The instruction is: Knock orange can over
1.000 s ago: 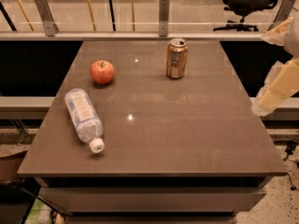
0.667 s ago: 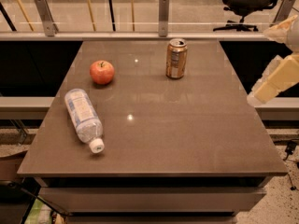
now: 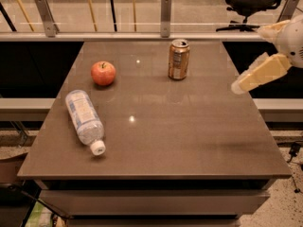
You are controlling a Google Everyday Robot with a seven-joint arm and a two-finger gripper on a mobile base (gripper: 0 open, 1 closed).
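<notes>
The orange can (image 3: 179,59) stands upright at the back of the brown table (image 3: 189,136), right of centre. It has a copper body with pale markings and a silver top. My gripper (image 3: 247,59) hangs at the right edge of the view, over the table's right side, to the right of the can and well apart from it. Its two cream fingers (image 3: 259,74) are spread open and hold nothing.
A red apple (image 3: 103,73) sits at the back left. A clear plastic bottle (image 3: 84,119) with a white cap lies on its side at the left. A glass railing with metal posts (image 3: 165,14) runs behind the table. An office chair (image 3: 251,4) stands at the far right.
My gripper has moved left, from beyond the table's right edge to over its right side. The can, apple and bottle have not moved.
</notes>
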